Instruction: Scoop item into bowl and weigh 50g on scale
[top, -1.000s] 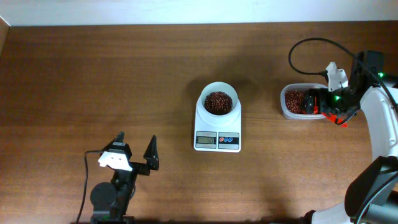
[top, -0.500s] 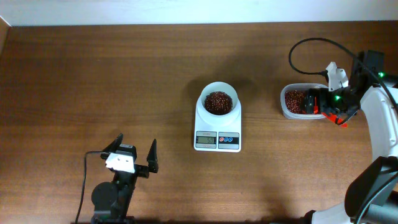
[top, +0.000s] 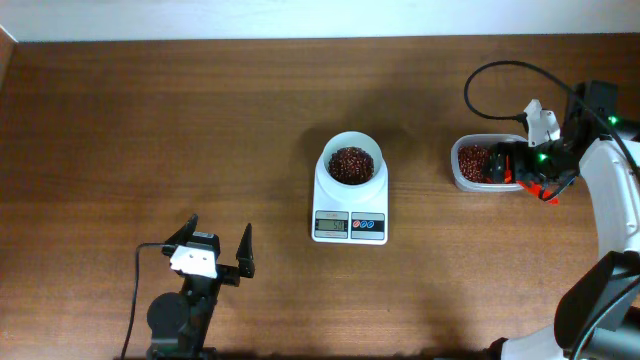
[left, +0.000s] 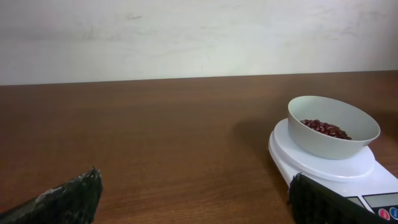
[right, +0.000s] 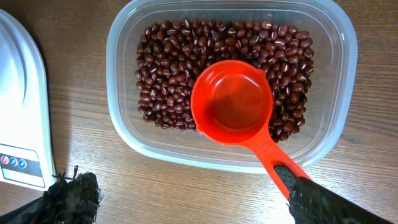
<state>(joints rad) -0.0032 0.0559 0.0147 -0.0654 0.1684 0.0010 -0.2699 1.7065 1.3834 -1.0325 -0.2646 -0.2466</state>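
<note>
The desk (top: 150, 120) carries the scale (top: 350, 205) at centre, its reading too small to tell. At right sits the clear tub (right: 124, 37), within reach of the right tool (right: 186, 182). That tool is spread wide and grips nothing. The left tool (top: 218, 235) is also spread and idle. The bowl (top: 351, 138) rests on the scale so its beans (top: 351, 165) register. The red scoop (right: 233, 109) lies empty in the tub, with its handle under 1 finger.

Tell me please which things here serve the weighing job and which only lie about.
For the job: beans, white bowl, scale, clear tub, orange scoop.
Only lying about: nothing.
</note>
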